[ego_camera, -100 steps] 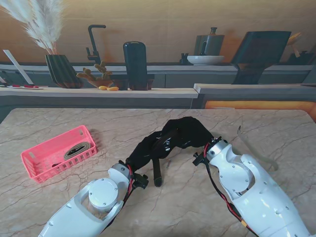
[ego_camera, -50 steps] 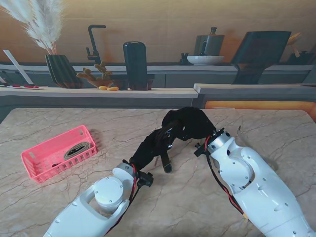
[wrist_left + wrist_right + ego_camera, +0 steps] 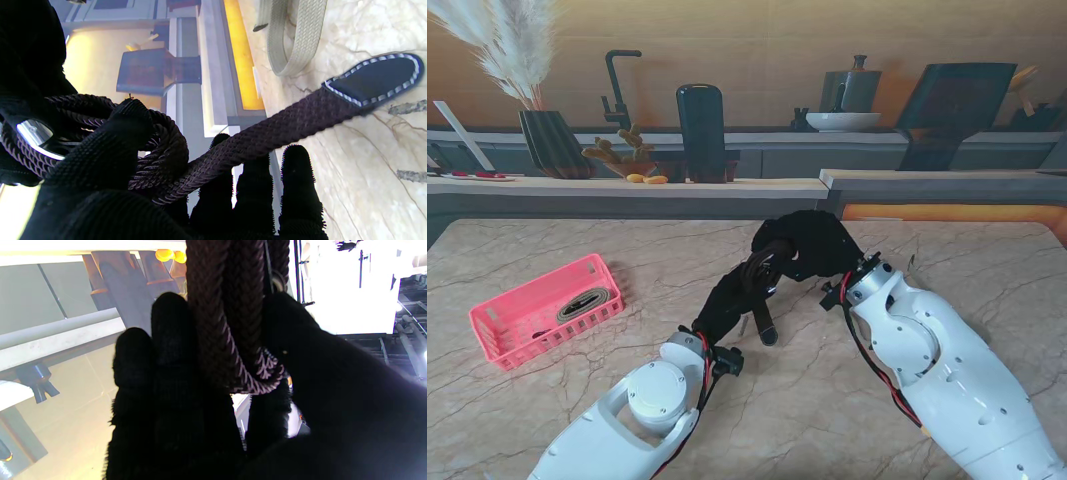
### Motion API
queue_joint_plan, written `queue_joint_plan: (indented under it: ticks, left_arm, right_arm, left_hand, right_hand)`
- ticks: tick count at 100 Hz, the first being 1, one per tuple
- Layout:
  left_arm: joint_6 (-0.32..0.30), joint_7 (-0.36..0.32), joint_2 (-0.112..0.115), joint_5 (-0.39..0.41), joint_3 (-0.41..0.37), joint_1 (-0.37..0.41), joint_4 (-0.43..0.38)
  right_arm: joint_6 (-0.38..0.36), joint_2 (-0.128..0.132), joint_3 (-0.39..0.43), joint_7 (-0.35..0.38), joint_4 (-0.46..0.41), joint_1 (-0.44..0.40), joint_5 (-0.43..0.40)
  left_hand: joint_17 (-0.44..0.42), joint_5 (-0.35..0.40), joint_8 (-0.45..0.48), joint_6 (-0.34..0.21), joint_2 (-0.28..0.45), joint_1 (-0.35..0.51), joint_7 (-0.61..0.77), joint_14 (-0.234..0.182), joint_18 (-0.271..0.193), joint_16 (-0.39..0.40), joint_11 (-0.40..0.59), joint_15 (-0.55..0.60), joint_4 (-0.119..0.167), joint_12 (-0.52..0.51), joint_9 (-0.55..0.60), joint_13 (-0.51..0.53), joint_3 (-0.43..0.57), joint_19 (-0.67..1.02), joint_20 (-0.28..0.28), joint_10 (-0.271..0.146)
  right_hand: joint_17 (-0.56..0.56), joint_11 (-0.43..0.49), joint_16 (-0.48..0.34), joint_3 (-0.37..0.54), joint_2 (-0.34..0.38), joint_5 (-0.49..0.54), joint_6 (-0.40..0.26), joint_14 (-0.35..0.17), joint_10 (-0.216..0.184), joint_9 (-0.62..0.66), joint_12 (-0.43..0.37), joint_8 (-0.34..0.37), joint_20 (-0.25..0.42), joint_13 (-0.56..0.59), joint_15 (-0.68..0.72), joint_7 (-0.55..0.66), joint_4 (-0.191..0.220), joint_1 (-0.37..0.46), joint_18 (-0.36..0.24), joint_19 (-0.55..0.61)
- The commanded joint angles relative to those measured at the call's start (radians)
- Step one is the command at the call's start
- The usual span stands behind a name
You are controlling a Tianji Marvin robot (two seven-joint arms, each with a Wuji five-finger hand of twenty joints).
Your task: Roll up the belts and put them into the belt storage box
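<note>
while both gloved hands meet well right of the pink storage box, the left hand and right hand each close around the dark braided belt, its loose tail hanging from the coil toward the table, nearer the left hand.

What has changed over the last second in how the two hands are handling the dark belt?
The right hand lifted the dark belt and moved farther from me, winding more into a coil, so its free tail shortened. The pink box stayed put.
</note>
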Motion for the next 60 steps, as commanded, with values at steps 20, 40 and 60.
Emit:
queue_joint_plan:
  ticks: [20, 40, 60]
  left_arm:
    - [0.028, 0.016, -0.031, -0.073, 0.02, -0.002, 0.016]
    - [0.045, 0.029, -0.049, -0.12, 0.037, -0.018, 0.039]
    - [0.058, 0.034, -0.059, -0.13, 0.045, -0.038, 0.068]
  right_arm:
    - [0.019, -0.016, -0.013, -0.07, -0.008, 0.011, -0.007]
    - [0.044, -0.027, -0.024, -0.11, -0.004, 0.007, 0.01]
    - [0.046, -0.029, -0.03, -0.119, 0.0, 0.006, 0.009]
  left_hand:
    - [0.005, 0.043, 0.046, -0.015, 0.035, 0.027, 0.078, -0.036, -0.041, 0.004, 0.023, 0.015, 0.029, 0.007, 0.015, 0.014, 0.029, 0.03, -0.011, -0.045]
    - [-0.001, -0.041, 0.012, 0.001, 0.001, 0.011, -0.004, -0.041, -0.052, -0.006, 0.018, 0.01, 0.031, 0.001, -0.005, 0.001, 0.058, 0.025, -0.025, -0.048]
    - [-0.016, -0.136, -0.04, 0.01, -0.054, -0.015, -0.068, -0.053, -0.068, -0.02, -0.009, -0.012, 0.031, -0.02, -0.068, -0.035, 0.101, 0.004, -0.04, -0.055]
  right_hand:
    - [0.0, 0.047, 0.009, 0.108, 0.087, 0.126, -0.024, -0.089, -0.098, 0.025, 0.029, 0.085, 0.035, 0.016, 0.004, 0.185, 0.079, 0.102, -0.088, 0.019]
    - [0.001, 0.05, 0.009, 0.103, 0.092, 0.119, -0.028, -0.093, -0.099, 0.023, 0.029, 0.09, 0.034, 0.016, 0.003, 0.188, 0.082, 0.103, -0.095, 0.018]
    - [0.0, 0.052, 0.009, 0.1, 0.096, 0.116, -0.029, -0.093, -0.1, 0.021, 0.029, 0.092, 0.034, 0.015, 0.002, 0.189, 0.084, 0.102, -0.095, 0.018]
